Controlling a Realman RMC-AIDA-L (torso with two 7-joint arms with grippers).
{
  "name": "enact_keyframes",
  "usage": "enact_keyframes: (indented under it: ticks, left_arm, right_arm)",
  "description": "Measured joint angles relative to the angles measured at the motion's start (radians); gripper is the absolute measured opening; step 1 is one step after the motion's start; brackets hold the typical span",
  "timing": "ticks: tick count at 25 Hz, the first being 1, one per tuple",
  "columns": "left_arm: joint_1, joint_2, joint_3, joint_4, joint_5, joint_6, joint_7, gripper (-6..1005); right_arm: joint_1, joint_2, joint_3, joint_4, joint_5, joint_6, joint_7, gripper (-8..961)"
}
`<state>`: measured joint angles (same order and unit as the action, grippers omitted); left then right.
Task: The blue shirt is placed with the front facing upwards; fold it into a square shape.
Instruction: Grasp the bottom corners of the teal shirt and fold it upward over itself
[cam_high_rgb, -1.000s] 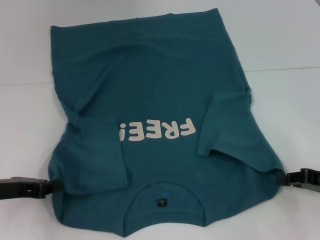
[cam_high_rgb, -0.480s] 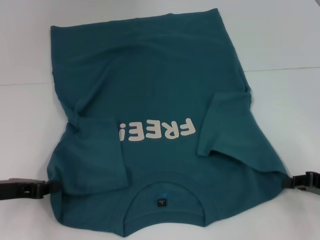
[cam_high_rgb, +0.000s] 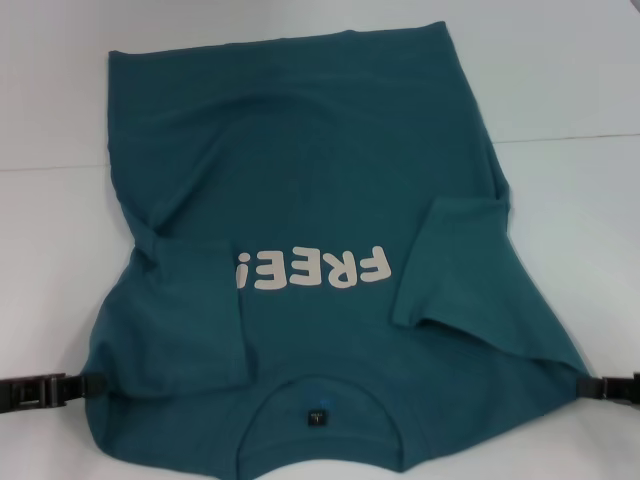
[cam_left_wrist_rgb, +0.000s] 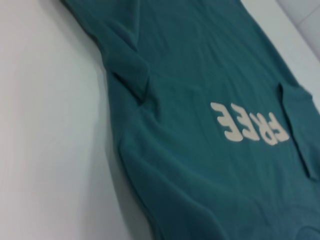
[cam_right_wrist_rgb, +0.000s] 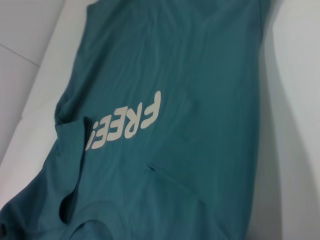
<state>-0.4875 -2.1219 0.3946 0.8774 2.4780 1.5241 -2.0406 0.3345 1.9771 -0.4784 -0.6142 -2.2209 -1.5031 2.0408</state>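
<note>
Over on the left, the left gripper (cam_high_rgb: 85, 386) sits at the shoulder corner of the blue shirt (cam_high_rgb: 320, 170), low against the white table (cam_high_rgb: 560, 80); its fingers meet the cloth, but I cannot tell whether they are pinched shut on it. The shirt lies front up across the middle of the table, lettering (cam_high_rgb: 312, 268) showing, both sleeves already folded inward, the collar nearest the robot and the hem at the far side. At the right, the right gripper (cam_high_rgb: 588, 386) touches the opposite shoulder corner, its grip equally unclear.

If only a thin edge is caught, a corner could slip free when lifted, and the fold would skew. Uneven lifting could also flip a folded sleeve back out. Bare table lies open on both sides and beyond the hem, while the collar edge runs close to the near edge of the head view.
</note>
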Motion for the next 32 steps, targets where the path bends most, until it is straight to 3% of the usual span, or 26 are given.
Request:
enact_keyframes:
  ticks: [10,32]
  left_arm:
    - [0.053,0.007,-0.089,0.008,-0.002,0.13,0.008,5]
    - [0.154,0.015,-0.178,0.056,0.005,0.328,0.029,4]
  right_arm:
    - [-0.075,-0.008,0.048,-0.003,-0.002,-0.08,-0.101,26]
    - [-0.203,-0.023,0.176,-0.036,-0.01,-0.219,-0.189,26]
